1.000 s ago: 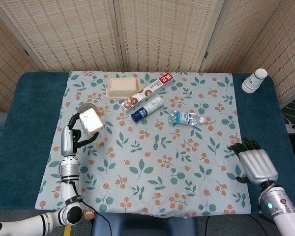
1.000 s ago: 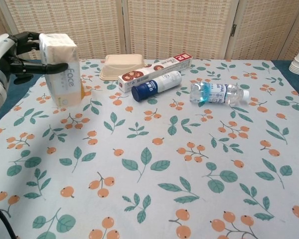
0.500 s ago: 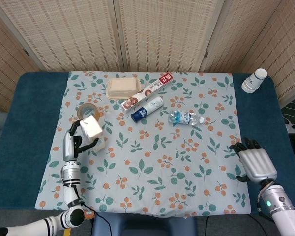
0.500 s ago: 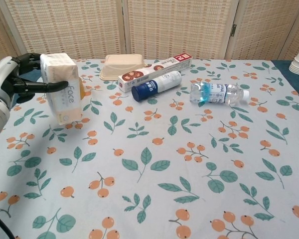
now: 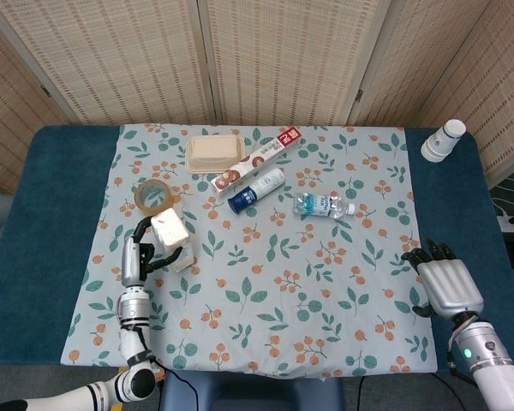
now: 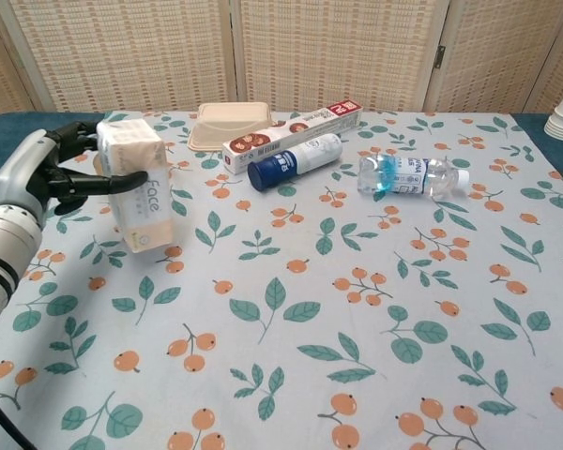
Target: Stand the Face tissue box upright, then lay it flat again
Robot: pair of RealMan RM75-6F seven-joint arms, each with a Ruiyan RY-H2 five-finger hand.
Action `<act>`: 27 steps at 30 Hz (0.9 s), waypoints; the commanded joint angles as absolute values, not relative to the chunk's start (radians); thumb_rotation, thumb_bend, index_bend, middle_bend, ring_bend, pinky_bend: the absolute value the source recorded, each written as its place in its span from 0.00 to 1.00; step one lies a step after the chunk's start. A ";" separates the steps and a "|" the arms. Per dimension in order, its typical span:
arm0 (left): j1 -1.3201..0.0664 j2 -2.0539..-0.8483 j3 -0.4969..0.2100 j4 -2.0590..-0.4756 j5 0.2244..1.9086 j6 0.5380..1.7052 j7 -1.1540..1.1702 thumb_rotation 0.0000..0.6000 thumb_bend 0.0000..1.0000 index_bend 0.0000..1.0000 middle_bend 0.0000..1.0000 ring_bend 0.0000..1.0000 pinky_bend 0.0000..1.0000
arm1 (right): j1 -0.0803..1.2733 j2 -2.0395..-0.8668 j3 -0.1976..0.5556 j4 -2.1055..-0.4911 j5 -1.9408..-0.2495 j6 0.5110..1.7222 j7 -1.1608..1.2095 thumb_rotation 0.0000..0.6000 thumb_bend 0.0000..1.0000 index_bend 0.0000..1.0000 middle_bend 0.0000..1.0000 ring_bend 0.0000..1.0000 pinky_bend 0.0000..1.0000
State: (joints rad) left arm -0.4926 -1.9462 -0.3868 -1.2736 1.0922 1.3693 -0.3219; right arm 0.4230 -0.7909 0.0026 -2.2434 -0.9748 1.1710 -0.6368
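The Face tissue box (image 6: 139,195) is gripped upright by the left hand (image 6: 52,173); laying flat is outstanding. The right hand (image 5: 445,285) is seen empty, fingers extended.

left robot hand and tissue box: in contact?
Touching. The chest view shows the left robot hand wrapped around the upright tissue box, with fingers across its front face near the top.

Bare cloth (image 5: 274,291) lies open toward the robot; tape roll (image 5: 153,196) crowds the far-left side.
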 commanded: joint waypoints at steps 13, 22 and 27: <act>-0.457 -1.957 -0.364 -1.196 1.133 1.347 -0.378 1.00 0.24 0.40 0.51 1.00 1.00 | 0.435 -0.794 0.006 -2.232 -0.949 1.167 -0.625 1.00 0.07 0.24 0.19 0.04 0.10; -0.438 -1.948 -0.344 -1.188 1.161 1.323 -0.407 1.00 0.21 0.23 0.40 1.00 1.00 | 0.441 -0.796 0.000 -2.233 -0.946 1.165 -0.627 1.00 0.07 0.24 0.19 0.04 0.10; -0.428 -1.940 -0.323 -1.183 1.181 1.304 -0.423 1.00 0.18 0.01 0.24 0.99 1.00 | 0.446 -0.797 -0.001 -2.231 -0.942 1.160 -0.624 1.00 0.07 0.24 0.19 0.04 0.10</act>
State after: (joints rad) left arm -0.4311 -1.9434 -0.3291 -1.1848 1.1755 1.3094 -0.4197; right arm 0.4455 -0.7969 -0.0009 -2.2308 -0.9419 1.1601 -0.6246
